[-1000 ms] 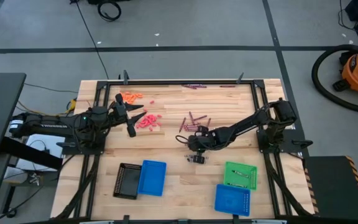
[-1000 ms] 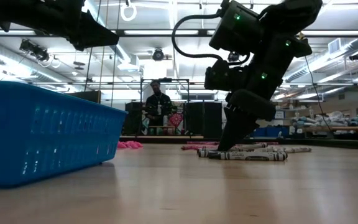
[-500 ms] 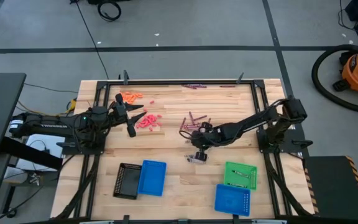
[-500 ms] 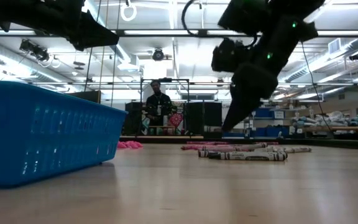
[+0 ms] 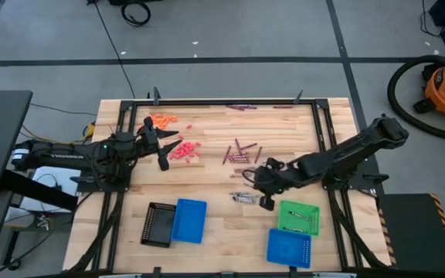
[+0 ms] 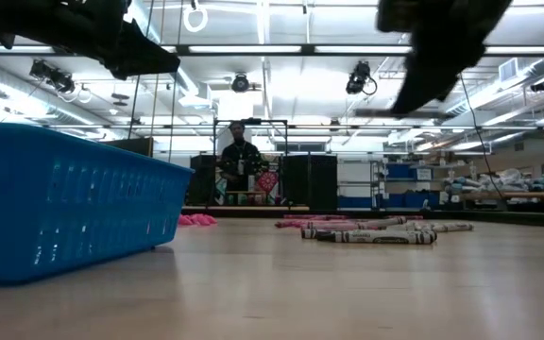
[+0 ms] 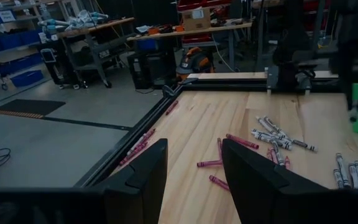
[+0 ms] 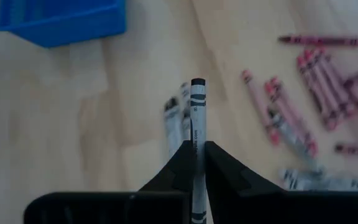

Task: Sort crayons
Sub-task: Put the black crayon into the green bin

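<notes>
The wooden table (image 5: 215, 232) carries everything, and places here are told from the green tray (image 5: 298, 217) near its front right. Just in front of the green tray sits a blue tray (image 5: 289, 247); well to its left along the front lie a second blue tray (image 5: 189, 221) and a black tray (image 5: 157, 225) touching side by side.

The right gripper (image 5: 266, 202) hangs above the table just left of the green tray, its arm reaching back toward the table's right edge. The right wrist view shows its fingers (image 8: 219, 168) pinched narrow around a silver-grey crayon (image 8: 196, 124), which sticks out forward past the tips. Below and beyond it a few more silver-grey crayons (image 5: 243, 198) lie on the wood, just left of the green tray.

The left gripper (image 5: 163, 151) hovers far to the left of the green tray, toward the back of the table, beside the red-pink crayons (image 5: 184, 150). Its fingers (image 7: 145, 171) stand apart with a clear gap and nothing between them.

The dark purple crayons (image 5: 242, 152) lie scattered behind the green tray and a little left of it, around mid-table. A few more purple sticks (image 5: 240, 108) rest along the back rail. The orange crayons (image 5: 161, 120) lie farthest from the green tray, at the back left
</notes>
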